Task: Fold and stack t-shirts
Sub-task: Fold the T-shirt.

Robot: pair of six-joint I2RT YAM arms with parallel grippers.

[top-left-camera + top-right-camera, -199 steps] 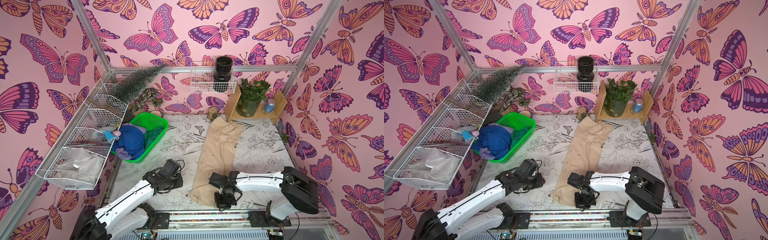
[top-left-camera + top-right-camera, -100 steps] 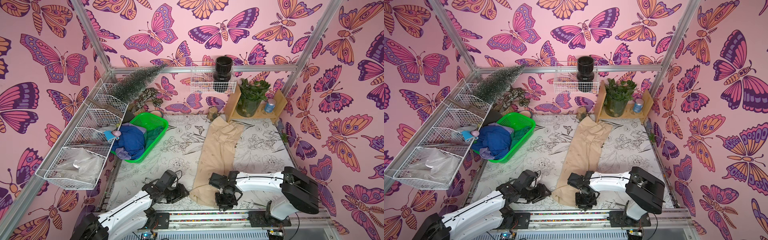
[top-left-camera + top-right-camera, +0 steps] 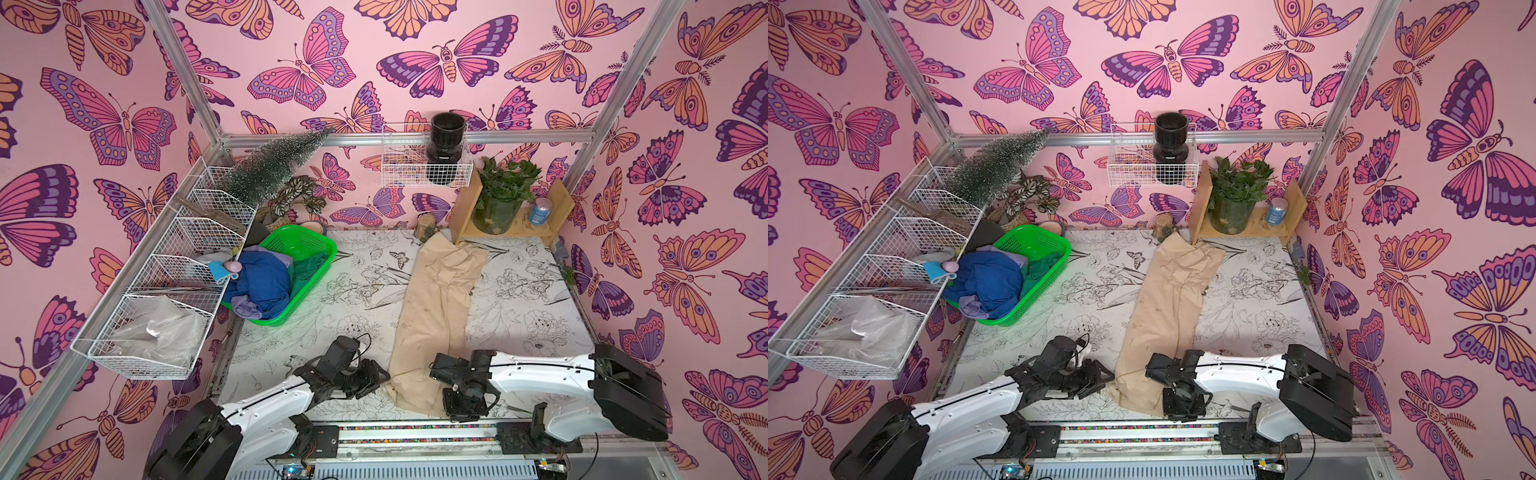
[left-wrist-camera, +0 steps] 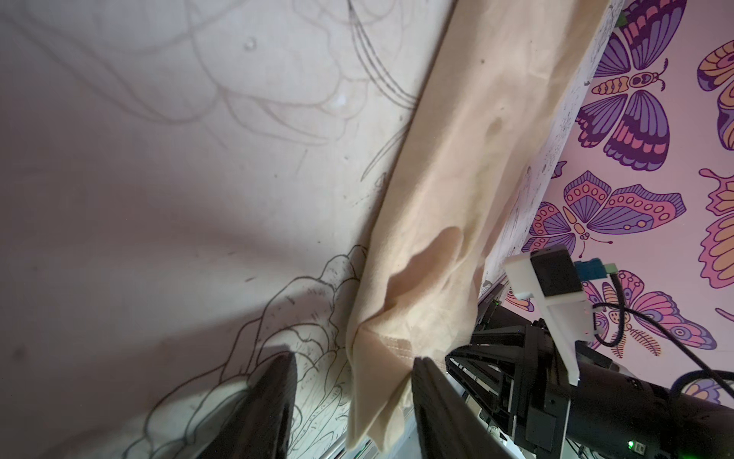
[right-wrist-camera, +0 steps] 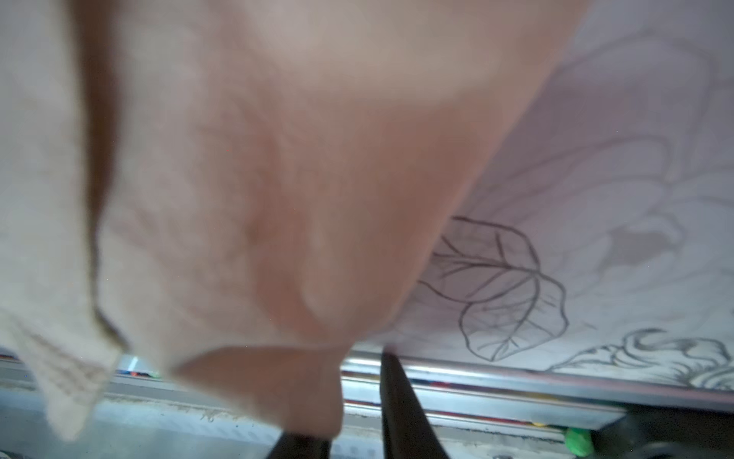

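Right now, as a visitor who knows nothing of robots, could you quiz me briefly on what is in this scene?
1. True or false: the beige t-shirt lies inside the green basket.
2. Which lies topmost in that basket? A: blue t-shirt. B: red towel. C: white sock.
3. What stands in the white wire basket on the back wall?
Key: 1 false; 2 A; 3 a black vase.

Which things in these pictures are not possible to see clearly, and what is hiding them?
Right gripper: in the right wrist view, the blurred beige t-shirt covers one of its fingers; grip unclear.
Lavender t-shirt and dark green t-shirt: in both top views, mostly hidden by the blue t-shirt in the basket.
Blue can label: too small in both top views.
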